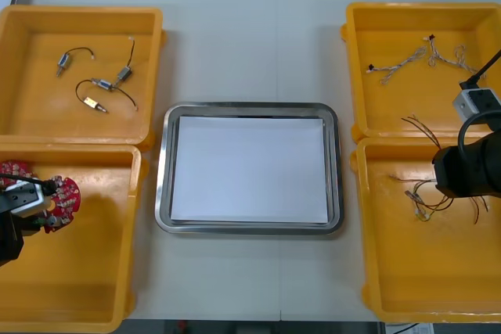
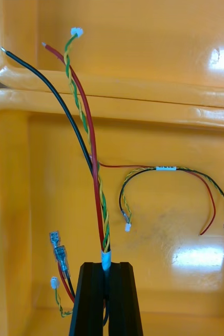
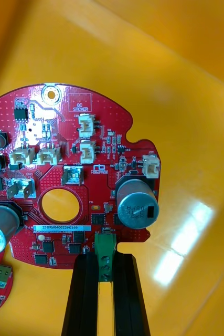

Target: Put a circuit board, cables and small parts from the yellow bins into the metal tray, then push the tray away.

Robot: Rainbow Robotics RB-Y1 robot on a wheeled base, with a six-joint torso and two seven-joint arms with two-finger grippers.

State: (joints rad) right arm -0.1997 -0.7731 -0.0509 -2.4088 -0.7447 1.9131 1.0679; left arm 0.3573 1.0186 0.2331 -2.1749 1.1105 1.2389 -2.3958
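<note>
Red circuit board [image 3: 64, 173] is in the near-left yellow bin [image 1: 78, 287], with the left gripper [image 3: 105, 256] closed on its green connector [image 3: 105, 244]. On the bench [image 1: 250, 52] the metal tray [image 1: 162, 193] lies between the bins (white inside). Over the near-right yellow bin [image 1: 391, 287], the right gripper [image 2: 106, 265] pinches a cable bundle [image 2: 98, 199] of black, red and twisted green-yellow wires.

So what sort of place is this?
Probably an electronics kitting bench: yellow plastic bins of sorted stock flank a white-lined metal tray. Over those bins, the left gripper grips a round red circuit board, the right gripper a red, black and twisted cable bundle.
</note>
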